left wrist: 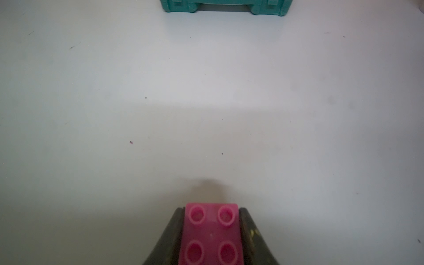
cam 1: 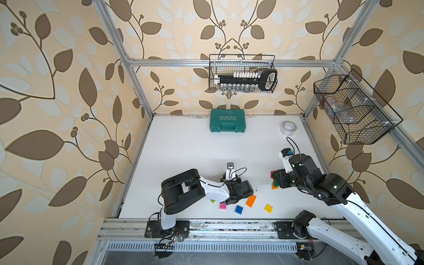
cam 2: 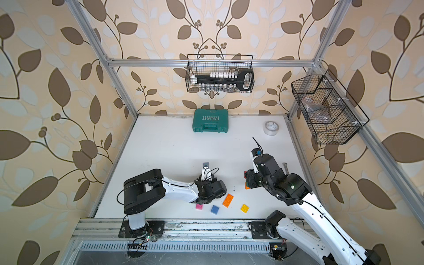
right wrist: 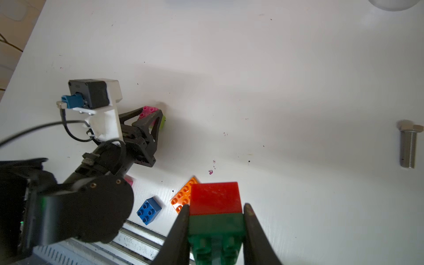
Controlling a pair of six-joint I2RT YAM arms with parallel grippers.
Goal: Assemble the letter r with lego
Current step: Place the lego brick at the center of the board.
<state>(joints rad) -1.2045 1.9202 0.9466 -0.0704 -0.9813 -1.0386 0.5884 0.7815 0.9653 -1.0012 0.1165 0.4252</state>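
Right, the left gripper (left wrist: pixel 212 212) is clamped on a pink brick (left wrist: pixel 211 231), studs up, low over the table (left wrist: pixel 91 114). A lime brick (right wrist: pixel 163 121) sits just beside its tip; I cannot tell if they touch. Loose along the front edge, nearest this arm, are a second pink brick (cam 1: pixel 222 206), a blue brick (cam 1: pixel 238 209), a long orange brick (cam 1: pixel 251 201) with its long axis diagonal, and a yellow brick (cam 1: pixel 268 208). The right gripper (right wrist: pixel 216 206) pinches a red-and-green stack (right wrist: pixel 215 199), which looks raised and sits well right of the left gripper, with open table between. Likely next the pink brick is let go about where it is now. A bolt (right wrist: pixel 409 146) lies far right. The teal case (cam 1: pixel 227 121) is shut at the back. The back wire basket (cam 1: pixel 242 55) holds a black socket rack (cam 1: pixel 241 79). The side wire basket (cam 1: pixel 364 136) holds something clear (cam 1: pixel 339 106) that I can't identify.
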